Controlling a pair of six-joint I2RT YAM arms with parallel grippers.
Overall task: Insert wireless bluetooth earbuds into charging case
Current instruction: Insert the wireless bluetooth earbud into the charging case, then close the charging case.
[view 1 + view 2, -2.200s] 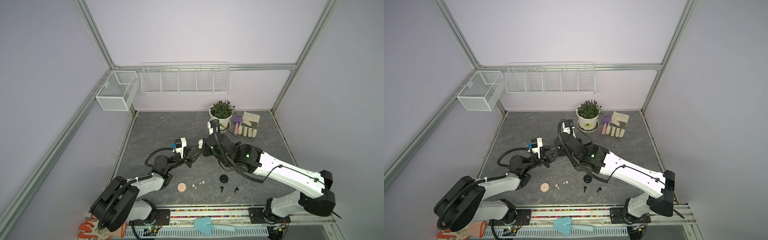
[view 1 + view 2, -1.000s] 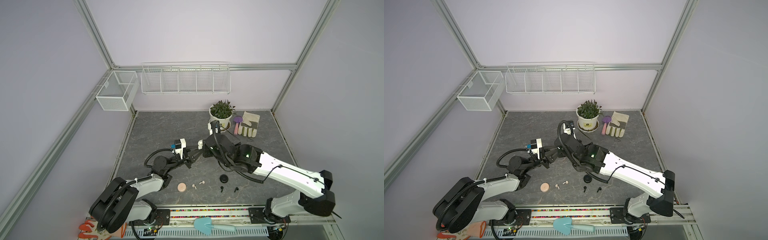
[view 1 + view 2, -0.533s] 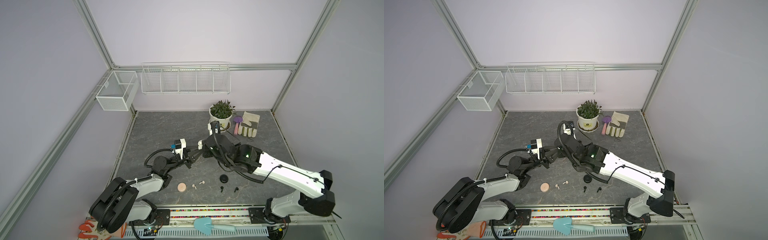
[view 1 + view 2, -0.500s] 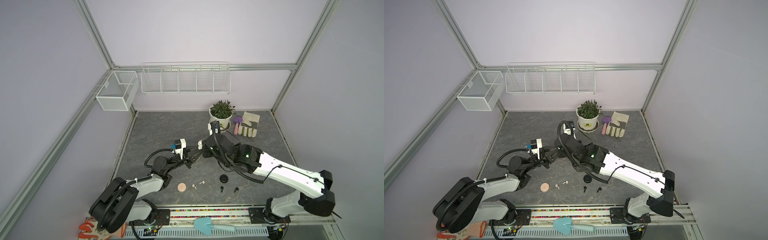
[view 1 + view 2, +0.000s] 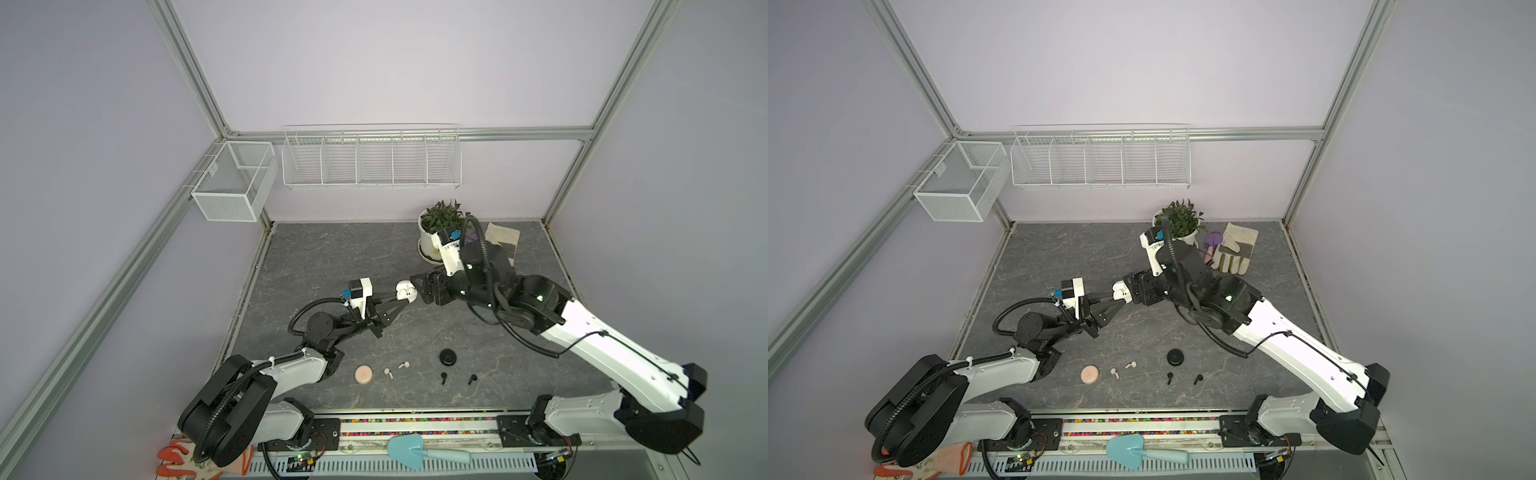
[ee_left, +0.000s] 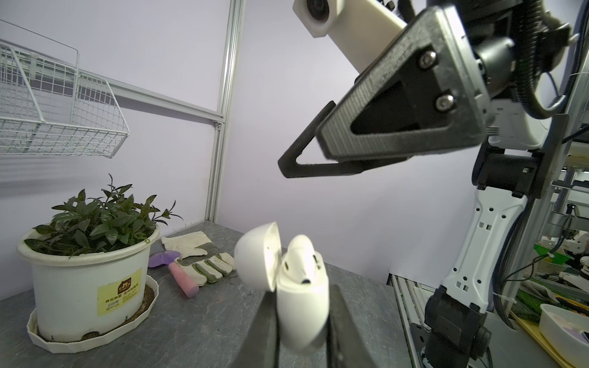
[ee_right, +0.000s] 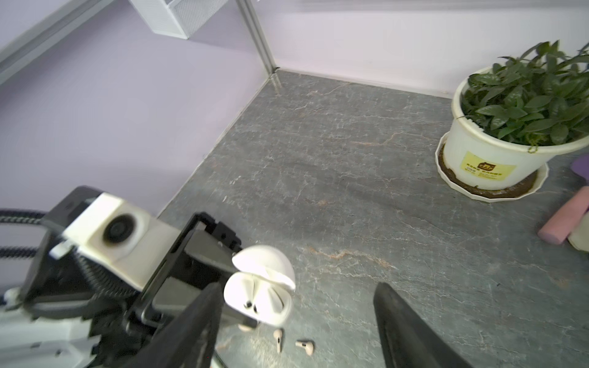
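Left gripper (image 5: pixel 401 300) was clamped on the lower half of a white charging case (image 5: pixel 406 289), holding it up off the grey table (image 5: pixel 332 257) with the lid hinged open. In the left wrist view its fingers (image 6: pixel 347 331) pinched the case body from either side. The white earbuds (image 7: pixel 251 301) sat in the case, their stems down in the wells. One of them showed above the rim from the left wrist, and I couldn't tell how deep it was seated.

The right gripper (image 5: pixel 417 286) hung just past the case, opposite the left gripper. Its jaws were spread wide and touched nothing.

Down on the table, below the left gripper and back towards the robot's base, the pale pink earbuds (image 5: pixel 387 372) lay close together, and a pink puck (image 5: pixel 364 374) lay just beside them. Further along, under the right arm, the black earbuds (image 5: pixel 444 377) lay a little apart from each other, near a black puck (image 5: pixel 447 357). Behind the right gripper, well clear of everything else, stood a potted plant (image 5: pixel 426 245) with a work glove (image 5: pixel 1235 249) beside it.
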